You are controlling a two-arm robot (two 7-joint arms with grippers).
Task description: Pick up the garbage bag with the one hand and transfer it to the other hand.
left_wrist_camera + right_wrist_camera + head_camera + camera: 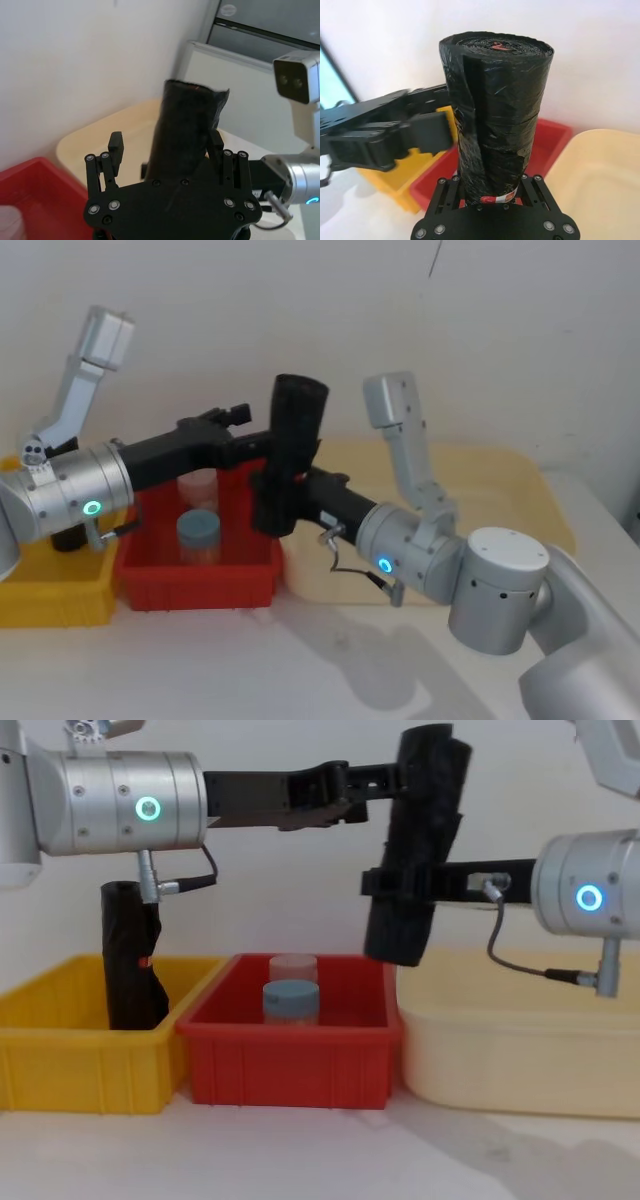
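Where the garbage bag (415, 850) hangs tilted in the air, above the red bin's (290, 1070) right edge, the right gripper (395, 885) is clamped on its lower part. The left gripper (165, 145) flanks its upper part, fingers (116, 145) spread apart. A second black roll (130, 960) stands in the yellow bin (60, 1060).

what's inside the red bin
Two jars stand in the red bin: a blue-lidded jar in front, a pale-lidded jar behind. In the chest view its front wall hides their bases. The right claw holds the garbage bag above.
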